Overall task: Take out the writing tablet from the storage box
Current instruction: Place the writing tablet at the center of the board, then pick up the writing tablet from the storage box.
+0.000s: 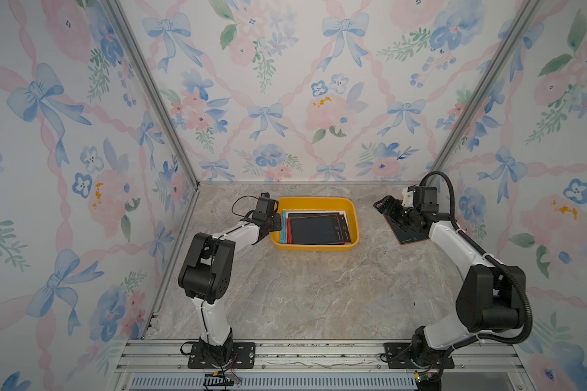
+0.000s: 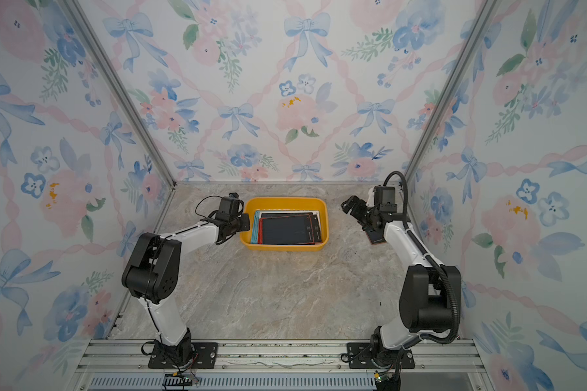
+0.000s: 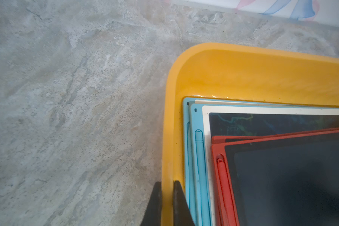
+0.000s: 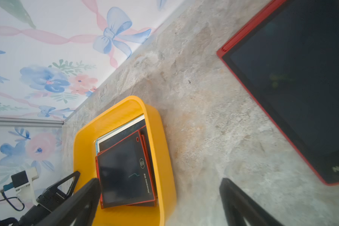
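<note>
One storage box (image 1: pixel 319 200) (image 2: pixel 285 200) sits on the counter (image 1: pixel 319 287) toward the back wall. One red-framed writing tablet (image 1: pixel 410 237) (image 4: pixel 301 88) lies flat on the counter outside it, well off to the box's right and partly hidden under the right arm in both top views. The right gripper (image 1: pixel 388 208) (image 4: pixel 160 181) hangs over that tablet's far end with its two fingers spread wide and nothing between them. In the right wrist view the tablet lies clear of both fingers.

A stack is in the box, and the left wrist view gives the best count. There are two light-blue tablets (image 3: pixel 193 121) lowest and two red tablets (image 3: pixel 282 195) on top, the upper one slightly skewed — four that can be told apart. A thin cream edge at the far side of the stack may be a fifth; I cannot tell. One blue stylus (image 3: pixel 199 140) and one red stylus (image 3: pixel 220 168) show in their side slots.

The left gripper (image 3: pixel 167 195) (image 1: pixel 275 221) is clenched on the box's left rim — one finger outside the wall, one inside, just beside the blue tablets.
</note>
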